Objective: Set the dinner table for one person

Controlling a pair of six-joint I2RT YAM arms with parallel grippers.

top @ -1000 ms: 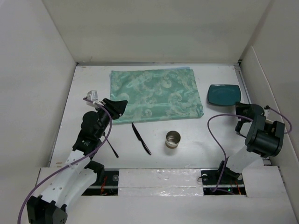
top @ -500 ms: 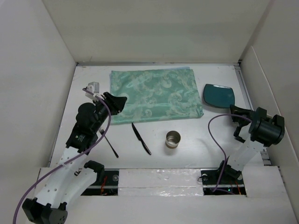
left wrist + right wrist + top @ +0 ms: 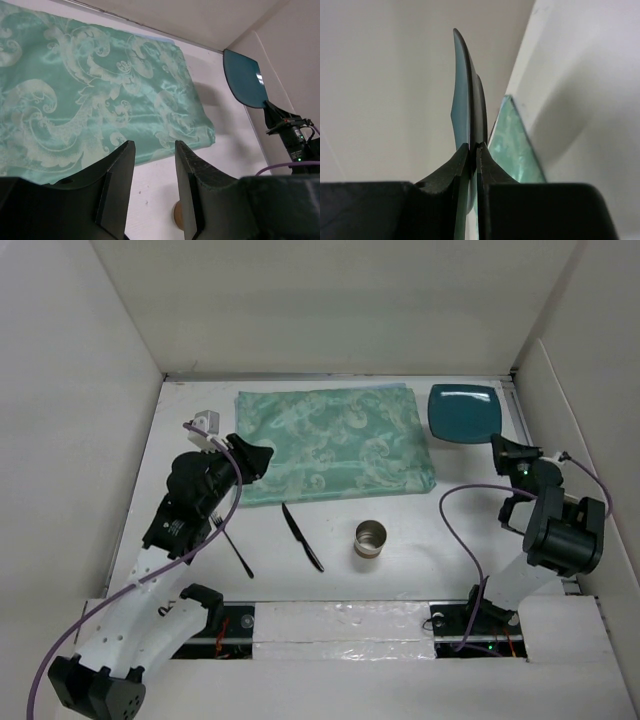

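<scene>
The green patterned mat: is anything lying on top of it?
No object lies on the green mat; its cloth shows bare. The left pincer covers the middle of its left edge in the top view, so that patch is hidden.

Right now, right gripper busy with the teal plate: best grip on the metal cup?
Pinch the metal cup by its rim from straight above, one finger inside, one outside: it stands upright, mouth open, nothing close beside it. The open left gripper looks free.

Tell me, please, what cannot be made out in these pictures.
- Top view: the thin black utensil, upper end partly hidden under the purple cable.
- Left wrist view: the round metal cup, nearly all behind the left claw.
- Right wrist view: the teal square plate shows edge-on, face unseen.
</scene>
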